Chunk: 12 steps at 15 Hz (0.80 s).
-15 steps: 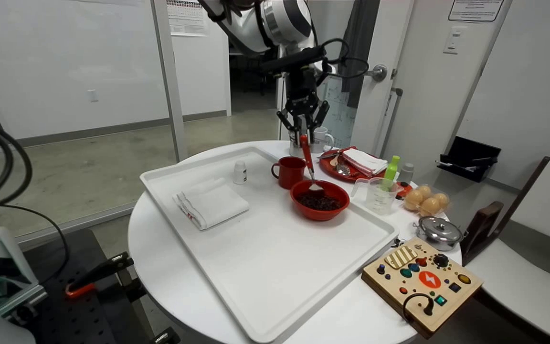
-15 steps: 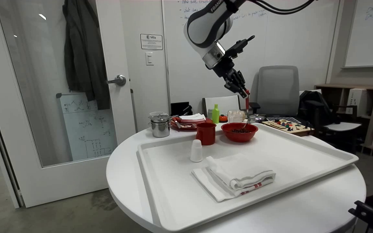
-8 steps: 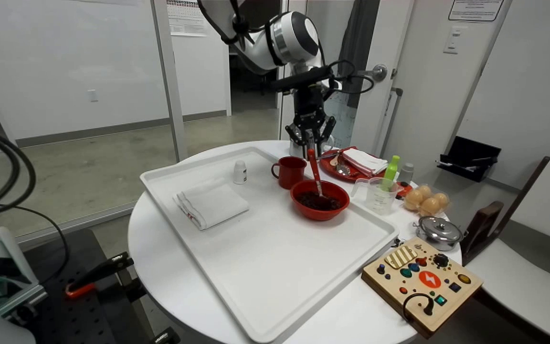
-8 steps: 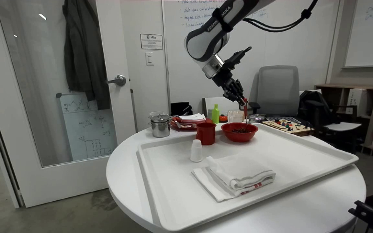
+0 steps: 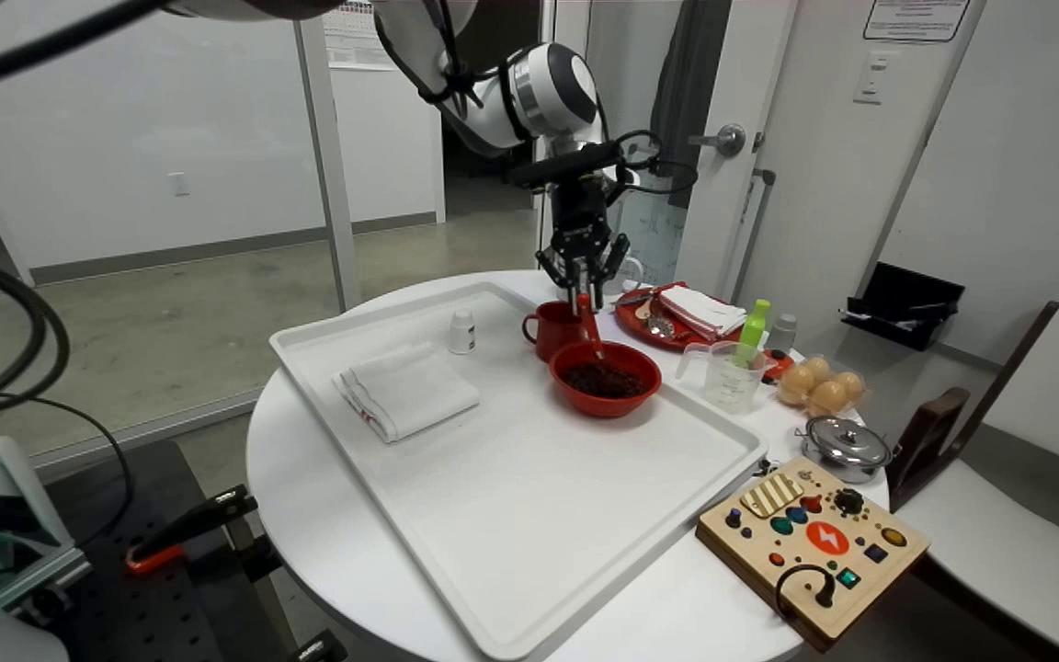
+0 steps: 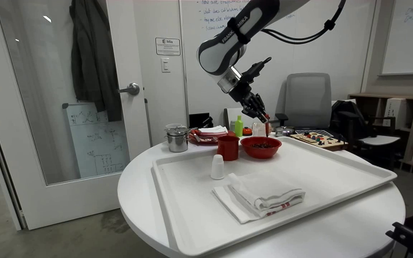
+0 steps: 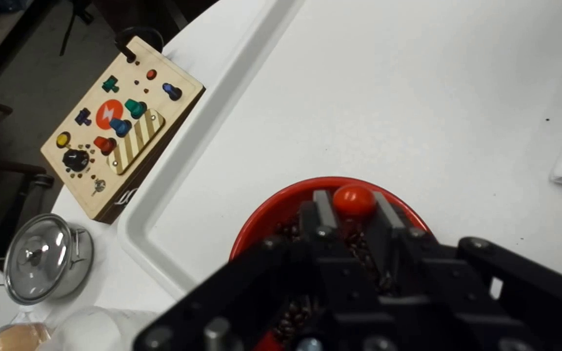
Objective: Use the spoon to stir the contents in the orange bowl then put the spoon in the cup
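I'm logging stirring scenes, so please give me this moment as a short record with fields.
Tool: closed on the spoon, near its upper end
Spoon: near upright, lower end reaching into the bowl; head not visible
Bowl: red, on the tray, holding dark bean-like bits
Cup: red, upright beside the bowl; touching unclear
Also on tray: folded cloth, small white bottle
Off the tray: wooden knob board, lidded pot
Not yet done: spoon into cup
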Available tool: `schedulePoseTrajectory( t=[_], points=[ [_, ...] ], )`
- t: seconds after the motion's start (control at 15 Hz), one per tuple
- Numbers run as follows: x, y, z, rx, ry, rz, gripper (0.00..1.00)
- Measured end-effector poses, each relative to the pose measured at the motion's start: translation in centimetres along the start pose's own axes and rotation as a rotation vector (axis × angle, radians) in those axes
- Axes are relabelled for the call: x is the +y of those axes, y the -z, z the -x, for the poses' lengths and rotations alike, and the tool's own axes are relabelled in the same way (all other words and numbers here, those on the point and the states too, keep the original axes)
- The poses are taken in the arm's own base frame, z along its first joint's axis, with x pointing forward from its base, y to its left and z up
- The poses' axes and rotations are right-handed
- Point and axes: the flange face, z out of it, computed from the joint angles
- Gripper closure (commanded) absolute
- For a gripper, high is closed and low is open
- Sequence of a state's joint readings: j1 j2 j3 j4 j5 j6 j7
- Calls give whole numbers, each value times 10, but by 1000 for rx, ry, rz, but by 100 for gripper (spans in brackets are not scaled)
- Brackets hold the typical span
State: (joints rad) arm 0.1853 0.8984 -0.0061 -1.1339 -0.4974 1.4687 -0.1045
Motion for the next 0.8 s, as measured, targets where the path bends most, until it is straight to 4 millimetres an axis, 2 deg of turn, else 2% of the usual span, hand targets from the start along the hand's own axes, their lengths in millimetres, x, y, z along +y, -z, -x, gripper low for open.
schedulePoseTrajectory(
  t=[0.53,0.8],
  points=[
    [-53,39,-1,52,115,36,88],
    [-71,54,-1,73,170,50,88]
  ],
)
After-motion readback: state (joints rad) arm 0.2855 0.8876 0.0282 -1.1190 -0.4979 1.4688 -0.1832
